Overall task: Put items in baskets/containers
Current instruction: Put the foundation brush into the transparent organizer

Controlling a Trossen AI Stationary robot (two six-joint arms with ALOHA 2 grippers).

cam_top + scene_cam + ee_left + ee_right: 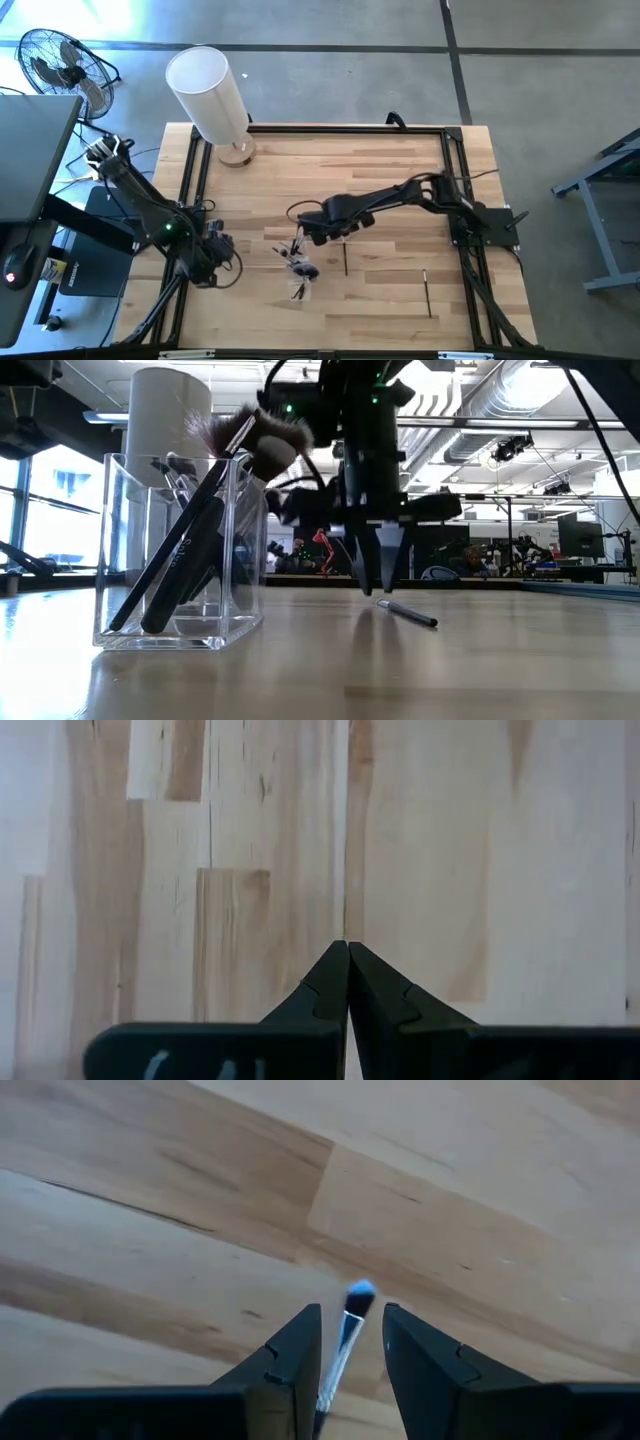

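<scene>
Your right claw [348, 1342] stands narrowly parted, a finger on each side of a thin brush [345, 1335] that lies flat on the table [400, 200]. The low view shows the tips close above the wood but the grip not yet made. Because the handle is round and slim, a close that lands off-centre could roll it away or flick one end up. If you press too low, the fingertips may scrape the table.

Beyond it, the clear cup [180, 550] already holds several brushes leaning across its mouth, among them the fluffy one [255, 435]. That leaves little free opening, so a brush brought in at a slant could catch on those heads, tip the light cup, or bounce out.

Another brush [426, 290] lies well apart, toward the table's near right.

Your left claw [347, 982] is pressed closed and empty, parked over bare wood at the left edge.
</scene>
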